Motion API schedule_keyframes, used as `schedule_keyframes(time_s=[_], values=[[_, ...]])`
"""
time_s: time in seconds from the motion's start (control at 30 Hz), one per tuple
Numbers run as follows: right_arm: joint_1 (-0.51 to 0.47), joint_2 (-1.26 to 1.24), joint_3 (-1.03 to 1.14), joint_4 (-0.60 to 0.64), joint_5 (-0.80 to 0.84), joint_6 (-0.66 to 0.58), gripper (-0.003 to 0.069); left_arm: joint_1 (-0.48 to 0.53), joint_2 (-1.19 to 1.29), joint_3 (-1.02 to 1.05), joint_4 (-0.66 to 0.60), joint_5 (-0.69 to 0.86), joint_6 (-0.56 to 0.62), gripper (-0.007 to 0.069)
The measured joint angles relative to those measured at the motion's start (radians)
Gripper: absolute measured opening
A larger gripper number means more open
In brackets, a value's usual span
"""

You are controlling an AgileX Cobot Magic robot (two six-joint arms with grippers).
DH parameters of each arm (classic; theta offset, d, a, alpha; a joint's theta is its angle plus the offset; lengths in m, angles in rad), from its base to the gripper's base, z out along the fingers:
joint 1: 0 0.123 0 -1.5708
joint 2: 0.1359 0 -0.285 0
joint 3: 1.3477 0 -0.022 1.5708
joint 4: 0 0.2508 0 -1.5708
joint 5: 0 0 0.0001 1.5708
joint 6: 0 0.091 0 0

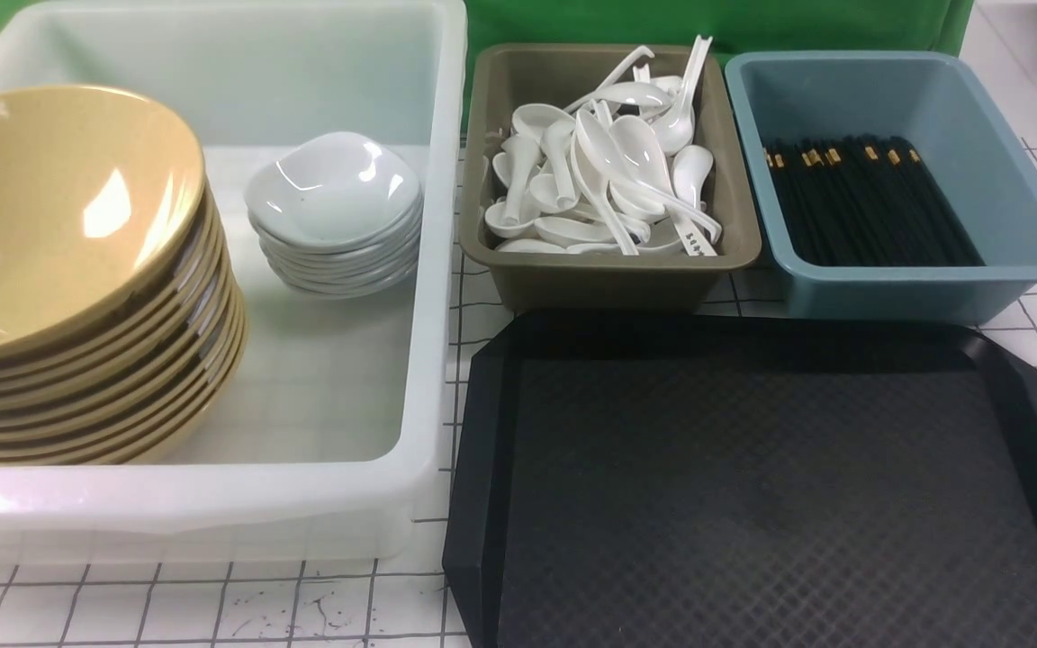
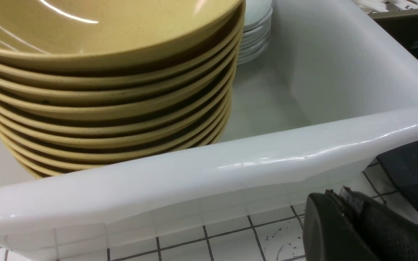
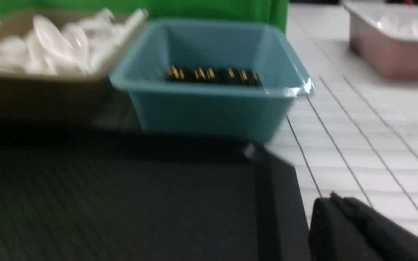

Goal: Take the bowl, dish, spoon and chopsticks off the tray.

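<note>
The black tray (image 1: 1014, 405) lies bare on the tiled table, nothing resting on it. A bowl (image 1: 50, 207) tops a stack of yellow bowls (image 2: 103, 90) in the white tub (image 1: 212, 522), beside a dish (image 1: 331, 184) topping a stack of white dishes. Many a white spoon (image 1: 613, 162) fills the brown bin (image 1: 608, 279). Black chopsticks (image 1: 861, 202) lie in the blue bin (image 1: 924, 288). My left gripper (image 2: 336, 195) is shut and empty, well above the table in front of the tub. My right gripper (image 3: 334, 197) is shut and empty by the tray's right rim (image 3: 274, 195).
The tub, brown bin and blue bin (image 3: 209, 108) stand in a row behind and left of the tray. A pinkish bin (image 3: 394, 50) with more spoons sits far off to the right. A green backdrop closes the back.
</note>
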Motion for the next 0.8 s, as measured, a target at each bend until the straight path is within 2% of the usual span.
schedule_keyframes(time_s=[0.07,0.8], values=[[-0.009,-0.006,0.000,-0.005,0.049,0.000,0.0034,0.000,0.000,0.000,0.000,0.000,0.000,-0.0013],[-0.014,-0.008,0.000,-0.008,0.056,-0.001,0.0036,0.000,0.000,0.000,0.000,0.000,0.000,-0.0013]])
